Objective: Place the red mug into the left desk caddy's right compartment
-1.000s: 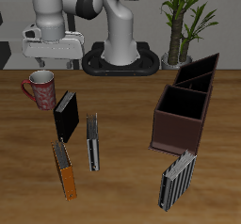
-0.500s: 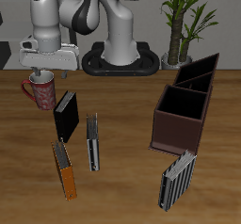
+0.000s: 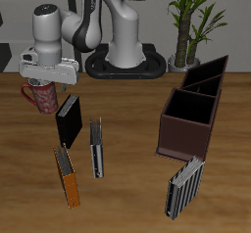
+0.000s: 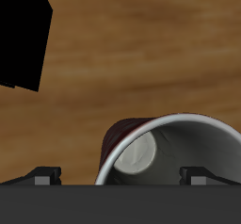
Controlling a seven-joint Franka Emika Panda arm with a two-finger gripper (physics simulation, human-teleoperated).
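The gripper [image 3: 45,80] hangs low over the mug [image 3: 43,98], at about ten o'clock on the table as the exterior view shows it. Its fingers sit at the mug's rim. The wrist view shows the whitish rim of the mug [image 4: 174,152] off to the right, with the jaws spread wide, the left fingertip outside it and the right one over its opening. So the gripper is released and holds nothing yet. Whether either finger touches the rim cannot be told.

The risks, judged from this pose: the mug looks off centre between the fingers, so closing could push it sideways or tip it instead of pinching the wall. A finger landing on the rim's top edge could knock the mug over. The handle is on the mug's left side in the exterior view, and it could foul one finger.

Just in front of the mug, toward the table's front edge, a black book [image 3: 68,120] lies close by; a nudged mug could slide into it. Three more books [image 3: 96,147] lie nearer the front.

Far across the table, near three o'clock, stands the caddy [image 3: 186,124], with its blacker rear compartments behind. Its walls are tall and thin, so a mug carried too low could strike them or catch the divider.
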